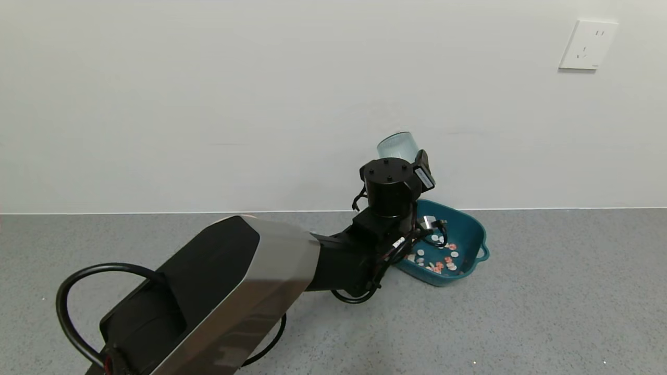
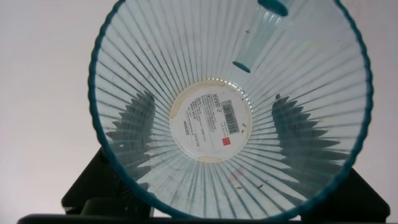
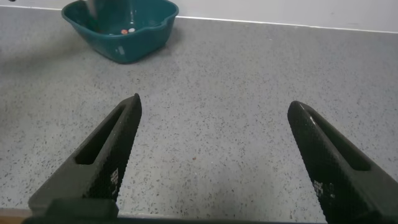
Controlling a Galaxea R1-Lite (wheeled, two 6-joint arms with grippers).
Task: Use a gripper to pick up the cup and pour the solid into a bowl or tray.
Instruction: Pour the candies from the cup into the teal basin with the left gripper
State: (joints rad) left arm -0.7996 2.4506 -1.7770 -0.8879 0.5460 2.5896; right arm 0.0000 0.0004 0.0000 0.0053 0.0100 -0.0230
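Observation:
My left gripper (image 1: 396, 174) is shut on the cup (image 1: 398, 145) and holds it up near the wall, just above the far edge of the dark teal basin (image 1: 467, 227). In the left wrist view I look into the ribbed cup (image 2: 186, 168); it is empty, with a white label on its bottom, and the dark fingers (image 2: 134, 124) show through both walls. The solid (image 1: 443, 259), white and orange-red round pieces, lies in the basin. My right gripper (image 3: 214, 124) is open and empty over the grey floor, well away from the basin (image 3: 134, 46).
The basin stands on a grey speckled surface close to a white wall. A white wall socket (image 1: 588, 45) is at the upper right. My left arm's cables loop beside the basin.

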